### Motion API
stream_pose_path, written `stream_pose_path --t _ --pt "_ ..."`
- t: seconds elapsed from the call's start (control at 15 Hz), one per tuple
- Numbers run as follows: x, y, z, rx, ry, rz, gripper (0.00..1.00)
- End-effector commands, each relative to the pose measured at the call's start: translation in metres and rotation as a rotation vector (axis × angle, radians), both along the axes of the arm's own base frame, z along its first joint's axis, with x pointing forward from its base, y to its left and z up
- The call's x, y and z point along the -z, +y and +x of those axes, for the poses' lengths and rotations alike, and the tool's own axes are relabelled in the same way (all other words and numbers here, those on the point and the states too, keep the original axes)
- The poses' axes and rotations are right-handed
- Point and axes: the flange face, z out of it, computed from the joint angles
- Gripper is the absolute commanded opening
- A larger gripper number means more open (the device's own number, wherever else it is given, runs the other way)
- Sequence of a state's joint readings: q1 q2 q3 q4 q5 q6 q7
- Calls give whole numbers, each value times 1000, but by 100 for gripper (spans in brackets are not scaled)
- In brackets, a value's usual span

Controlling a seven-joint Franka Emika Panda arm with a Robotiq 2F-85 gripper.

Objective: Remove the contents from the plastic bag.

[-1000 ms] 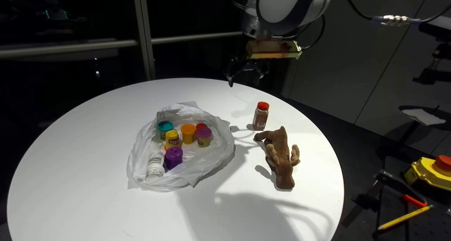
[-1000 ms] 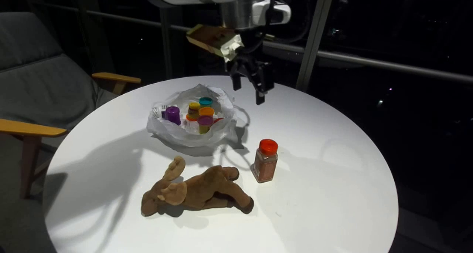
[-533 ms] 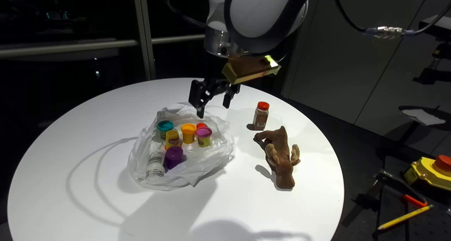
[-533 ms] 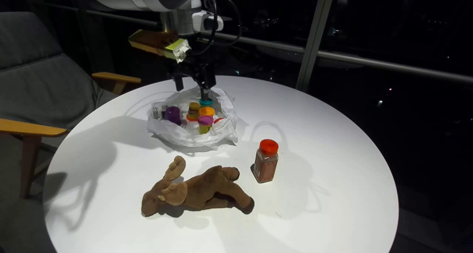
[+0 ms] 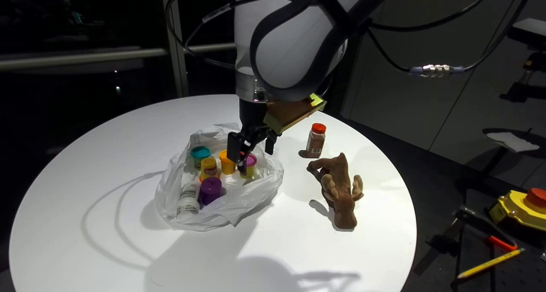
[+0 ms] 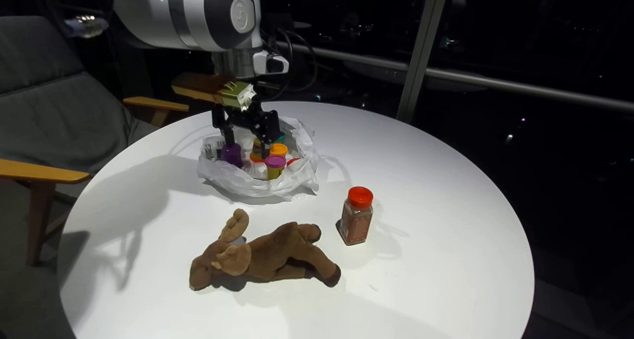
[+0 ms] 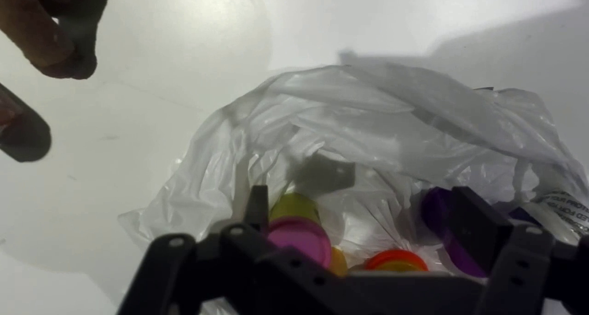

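The gripper (image 6: 246, 148) hangs over the plastic bag (image 6: 237, 182) on the round table (image 6: 426, 180), its jaws spread and gripping nothing. In the wrist view the pink-lidded cup (image 7: 303, 237), inside the bag near its rim, lies just inward of one finger (image 7: 257, 209), while the other finger (image 7: 478, 232) partly hides the purple cup (image 7: 435, 213), also bagged. Neither is centred, so a sideways shift seems needed before closing.

In an exterior view, cups (image 5: 208, 168) sit inside the bag (image 5: 261, 198) on the table (image 5: 98, 164), left of the jar (image 5: 315, 142) and toy moose (image 5: 342, 196).
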State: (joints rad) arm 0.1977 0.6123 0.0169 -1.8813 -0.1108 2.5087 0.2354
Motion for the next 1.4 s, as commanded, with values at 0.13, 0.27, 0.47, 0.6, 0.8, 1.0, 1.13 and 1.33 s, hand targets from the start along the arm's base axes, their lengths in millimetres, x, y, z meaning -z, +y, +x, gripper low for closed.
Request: stream_pose_path --t 0.13,0.27,0.47,0.6,0.8,1.0,1.13,1.33 --pt "14 -17 31 -9 17 -6 100" --pt "19 -22 41 -5 22 6 100" --pt "27 -26 54 0 27 13 100" --pt "32 -28 63 0 29 11 100" --pt "40 -30 72 6 40 11 100" --pt "50 -30 78 6 47 4 100" --pt "55 -30 82 5 48 1 77" --pt "61 -30 87 4 49 -4 64"
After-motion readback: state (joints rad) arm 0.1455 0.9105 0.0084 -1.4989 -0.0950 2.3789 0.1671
